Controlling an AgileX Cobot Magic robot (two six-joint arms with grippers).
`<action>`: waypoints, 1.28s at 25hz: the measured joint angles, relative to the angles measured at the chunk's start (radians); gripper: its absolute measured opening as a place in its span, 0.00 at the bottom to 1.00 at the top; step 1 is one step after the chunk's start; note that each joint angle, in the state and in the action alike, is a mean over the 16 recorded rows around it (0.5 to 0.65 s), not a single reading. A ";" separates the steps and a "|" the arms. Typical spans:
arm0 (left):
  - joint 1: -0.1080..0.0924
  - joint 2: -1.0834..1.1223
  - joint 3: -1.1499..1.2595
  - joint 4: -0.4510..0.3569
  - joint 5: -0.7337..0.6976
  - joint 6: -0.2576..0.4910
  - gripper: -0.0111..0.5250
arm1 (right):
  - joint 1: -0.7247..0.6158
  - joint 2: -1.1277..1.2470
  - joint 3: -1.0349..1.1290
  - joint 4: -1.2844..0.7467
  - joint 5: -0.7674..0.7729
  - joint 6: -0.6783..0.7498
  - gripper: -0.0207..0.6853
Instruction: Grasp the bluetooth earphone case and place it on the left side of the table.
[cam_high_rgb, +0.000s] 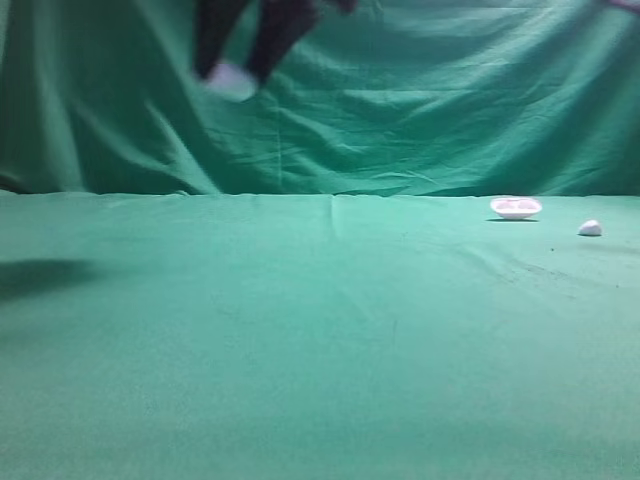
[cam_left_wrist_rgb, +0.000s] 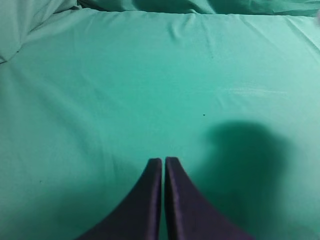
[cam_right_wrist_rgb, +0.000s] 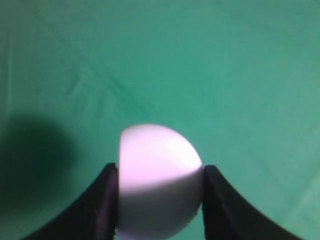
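So your bluetooth earphone case (cam_right_wrist_rgb: 157, 177) is pinched between the right gripper (cam_right_wrist_rgb: 159, 195) fingers, held high above the table (cam_high_rgb: 300, 340) toward its left. It looks light, hard and pretty slick, and rounded too, so I'd guess it could squirt out. You've got it across the widest part, which seems right. Below it there's just bare green cloth. Left gripper (cam_left_wrist_rgb: 163, 162) is closed on nothing. Dish piece (cam_high_rgb: 515, 207) and pebble piece (cam_high_rgb: 590, 228) sit well off right.

Probably a studio: green cloth backdrop (cam_high_rgb: 420, 110).
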 joint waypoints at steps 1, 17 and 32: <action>0.000 0.000 0.000 0.000 0.000 0.000 0.02 | 0.013 0.027 -0.019 0.001 -0.001 0.000 0.48; 0.000 0.000 0.000 0.000 0.000 0.000 0.02 | 0.060 0.098 -0.280 -0.039 0.198 0.071 0.51; 0.000 0.000 0.000 0.000 0.000 0.000 0.02 | -0.097 -0.375 -0.157 -0.131 0.363 0.177 0.03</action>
